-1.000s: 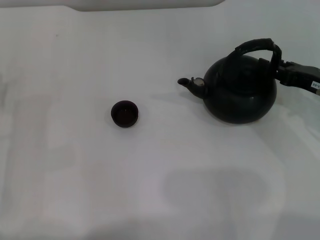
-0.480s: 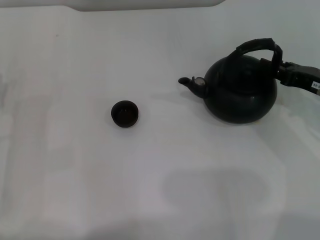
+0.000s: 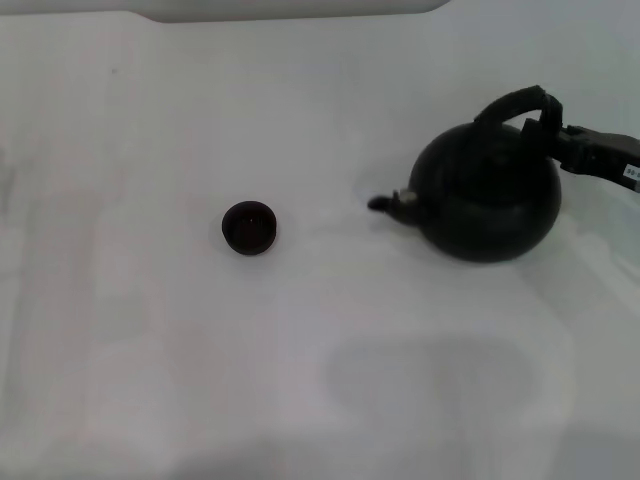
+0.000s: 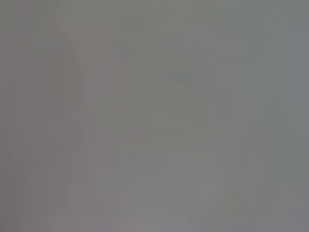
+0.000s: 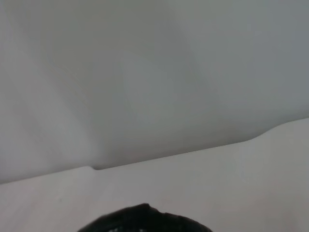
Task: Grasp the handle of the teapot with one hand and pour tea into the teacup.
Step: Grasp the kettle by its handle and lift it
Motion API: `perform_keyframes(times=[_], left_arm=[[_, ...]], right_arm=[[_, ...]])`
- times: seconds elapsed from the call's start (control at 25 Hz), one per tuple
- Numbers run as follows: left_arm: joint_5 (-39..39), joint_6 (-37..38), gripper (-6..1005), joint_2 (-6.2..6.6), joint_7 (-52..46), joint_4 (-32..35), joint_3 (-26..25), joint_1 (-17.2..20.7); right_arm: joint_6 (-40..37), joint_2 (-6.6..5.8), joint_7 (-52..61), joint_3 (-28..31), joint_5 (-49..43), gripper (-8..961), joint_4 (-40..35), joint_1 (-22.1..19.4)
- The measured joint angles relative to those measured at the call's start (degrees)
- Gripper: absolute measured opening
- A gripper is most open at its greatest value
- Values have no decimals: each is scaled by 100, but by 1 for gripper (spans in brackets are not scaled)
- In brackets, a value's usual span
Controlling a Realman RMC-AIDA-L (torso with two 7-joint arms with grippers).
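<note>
The teapot (image 3: 487, 192) sits well to the right of the teacup (image 3: 249, 227) on the white table (image 3: 200, 380), and it is not tipped to pour: its spout (image 3: 392, 202) points toward the teacup's side, the tip raised off the tabletop. The right gripper (image 3: 552, 135) reaches in from the far right edge and meets the handle (image 3: 522, 104) at its right end, beside the pot's shoulder. I cannot make out its fingers, so how wide they stand, and whether they have closed on that hoop yet, I cannot tell.

The left arm is nowhere to be seen from the head view.

As I judge it, the gripper is at the handle and the tilt has not begun, and the spout is well apart from the teacup. Carrying the pot across until the spout hangs over the cup is still left, and so is the pour itself.
</note>
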Motion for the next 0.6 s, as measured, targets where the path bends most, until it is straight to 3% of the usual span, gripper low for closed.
perform_keyframes(times=[0.6], left_arm=[[0,3,883,9,7,7,0,0]], right_arm=[[-8,17,0,7,166,231,-276,16]])
